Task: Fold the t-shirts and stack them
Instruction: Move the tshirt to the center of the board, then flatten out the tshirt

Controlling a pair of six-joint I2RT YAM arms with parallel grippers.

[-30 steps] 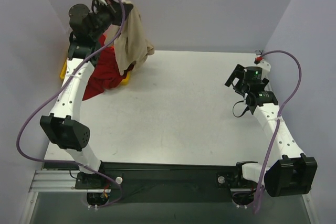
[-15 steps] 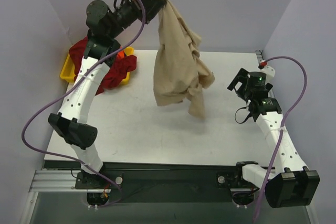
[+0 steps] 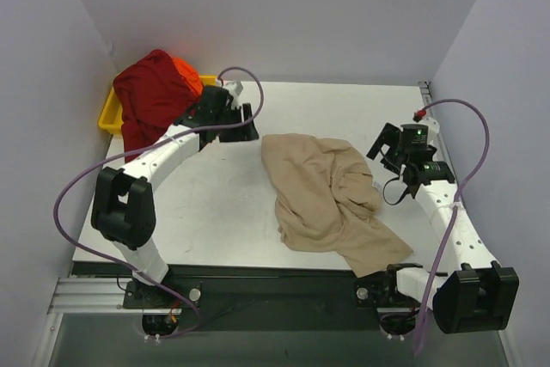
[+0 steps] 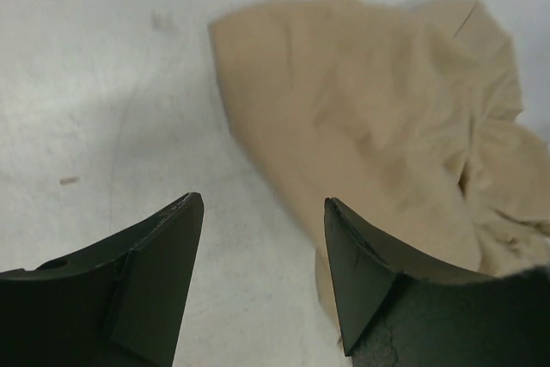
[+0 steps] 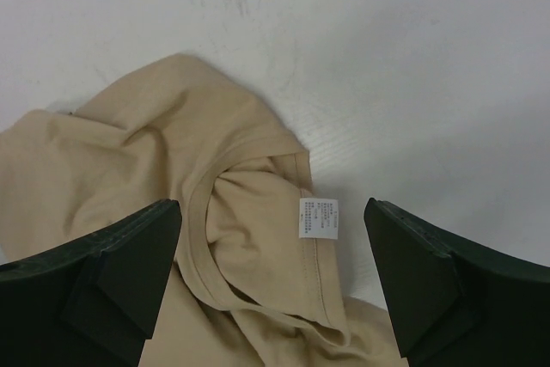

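Note:
The tan t-shirt (image 3: pixel 331 199) lies crumpled on the table, right of centre, with nothing holding it. My left gripper (image 3: pixel 249 124) is open just off its far-left edge. In the left wrist view the tan t-shirt (image 4: pixel 369 118) spreads ahead and to the right of the left gripper (image 4: pixel 262 212), whose jaws are empty. My right gripper (image 3: pixel 382 145) hovers open by the shirt's right side. In the right wrist view the right gripper (image 5: pixel 273 212) straddles the collar with its white label (image 5: pixel 318 217), not touching it. The dark red t-shirt (image 3: pixel 150 96) and the orange t-shirt (image 3: pixel 187 75) are heaped at the back left.
A yellow tray (image 3: pixel 110 115) at the table's back-left corner holds the red and orange heap. Purple-grey walls close the back and both sides. Bare white tabletop (image 3: pixel 206 204) stretches left of the tan shirt.
My left arm swung the tan shirt from the tray out over the table, came down and opened. The shirt dropped and now lies loose. The right arm barely moved.

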